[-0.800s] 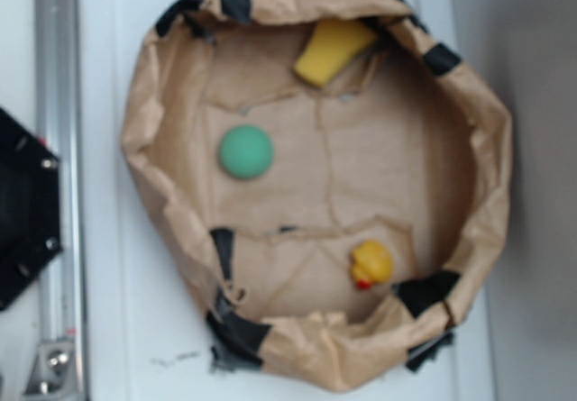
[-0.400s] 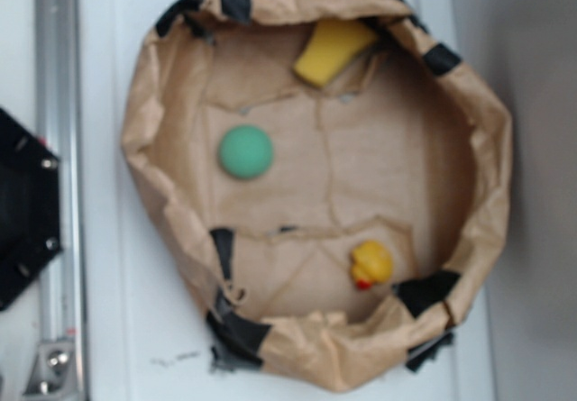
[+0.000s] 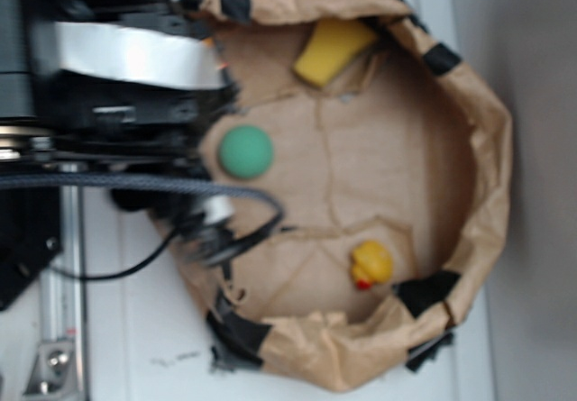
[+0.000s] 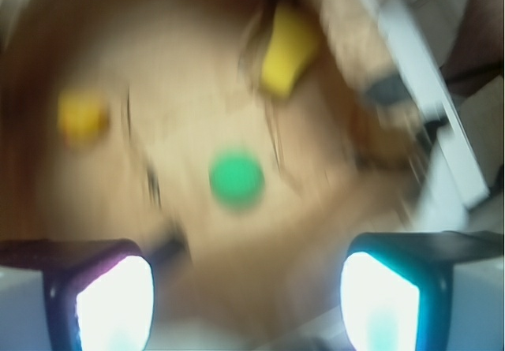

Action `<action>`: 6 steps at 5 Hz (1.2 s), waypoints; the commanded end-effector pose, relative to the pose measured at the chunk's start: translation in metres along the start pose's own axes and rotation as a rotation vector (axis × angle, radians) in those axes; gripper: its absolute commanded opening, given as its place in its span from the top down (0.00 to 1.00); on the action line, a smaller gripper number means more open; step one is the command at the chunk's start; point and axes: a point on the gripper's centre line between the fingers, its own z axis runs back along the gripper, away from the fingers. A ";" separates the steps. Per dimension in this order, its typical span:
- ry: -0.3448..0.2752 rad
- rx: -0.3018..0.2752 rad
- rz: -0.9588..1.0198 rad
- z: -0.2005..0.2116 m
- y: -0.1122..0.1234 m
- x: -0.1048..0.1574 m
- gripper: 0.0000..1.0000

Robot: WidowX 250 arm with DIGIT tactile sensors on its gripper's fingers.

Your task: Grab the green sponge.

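The sponge [image 3: 245, 151], a round green pad, lies on the paper floor of the bag [image 3: 491, 149], in its left half as the exterior view shows it, clear of the walls and touching nothing else. In the blurred wrist view the sponge [image 4: 236, 179] sits near the middle of the picture, above and between the two fingers [image 4: 102, 296]. The gripper [image 4: 248, 300] is spread wide, one finger at the lower left of that view and the other at the lower right, with nothing between them; both are well apart from the sponge.

The arm [image 3: 117, 86] fills the upper left of the exterior view, a dark body with a pale band across it, covering the bag's left rim and reaching just beside the sponge. A grey cable [image 3: 135, 185] runs along beneath it and loops near the bag's lower left wall.

A yellow block [image 3: 332, 50] leans against the bag's far wall, up and to the right of the sponge, well apart from it. A yellow duck [image 3: 371, 263] sits near the lower right wall. The bag is a brown paper one with its rim rolled down and patched with black tape [image 3: 428, 293]. It rests on a white table [image 3: 135, 329], with a metal rail [image 3: 56, 329] along the left edge.
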 end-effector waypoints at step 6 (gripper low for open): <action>-0.179 0.124 0.253 -0.123 0.033 0.108 0.00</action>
